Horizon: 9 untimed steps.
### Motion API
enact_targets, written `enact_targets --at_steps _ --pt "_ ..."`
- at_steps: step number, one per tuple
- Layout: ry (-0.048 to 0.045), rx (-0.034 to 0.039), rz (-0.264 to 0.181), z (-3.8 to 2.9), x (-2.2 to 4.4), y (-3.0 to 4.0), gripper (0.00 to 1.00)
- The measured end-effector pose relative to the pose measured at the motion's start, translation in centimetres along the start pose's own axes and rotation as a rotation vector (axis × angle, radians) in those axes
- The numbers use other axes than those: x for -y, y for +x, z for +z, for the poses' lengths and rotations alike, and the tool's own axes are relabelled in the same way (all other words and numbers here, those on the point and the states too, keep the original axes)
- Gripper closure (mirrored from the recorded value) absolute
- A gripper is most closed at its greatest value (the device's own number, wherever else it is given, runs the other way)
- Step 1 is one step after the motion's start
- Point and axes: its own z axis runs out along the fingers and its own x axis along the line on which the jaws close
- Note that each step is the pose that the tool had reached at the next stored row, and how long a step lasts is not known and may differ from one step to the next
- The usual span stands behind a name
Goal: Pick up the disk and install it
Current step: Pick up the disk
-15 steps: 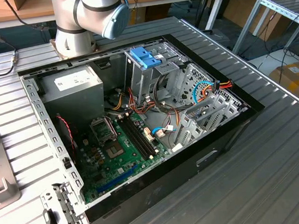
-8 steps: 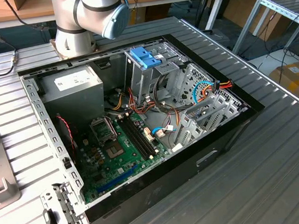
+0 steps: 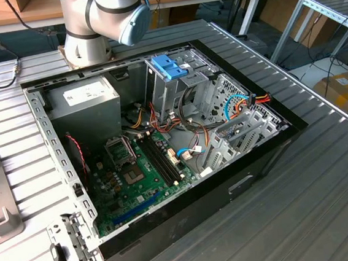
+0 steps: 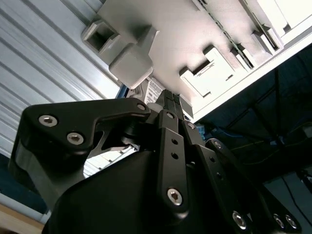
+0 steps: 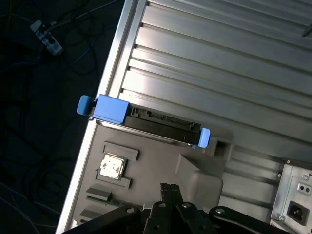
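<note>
Floor cables trail beyond the table. The blue-railed disk stands on edge at a grey tray's far rim, ahead of the gripper. Its fingers are pinched together on nothing, with a raised block close beside them and the computer case alongside.

black gripper: fingers together | grey plastic holder: just past gripper | ribbed metal table: beside holder

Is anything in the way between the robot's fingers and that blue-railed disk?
Nothing visible is. In the first wrist view the gripper hangs above the grey holder, and the disk sits at the holder's edge, with only bare holder surface between them.
</note>
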Motion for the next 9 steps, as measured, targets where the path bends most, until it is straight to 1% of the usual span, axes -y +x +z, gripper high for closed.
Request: enact_targets --at_steps 7,9 --pt "-0.0009 -0.0014 -0.036 0.0 0.0 0.0 0.9" --pt "-0.0013 -0.002 -0.052 0.0 0.0 0.0 0.9"
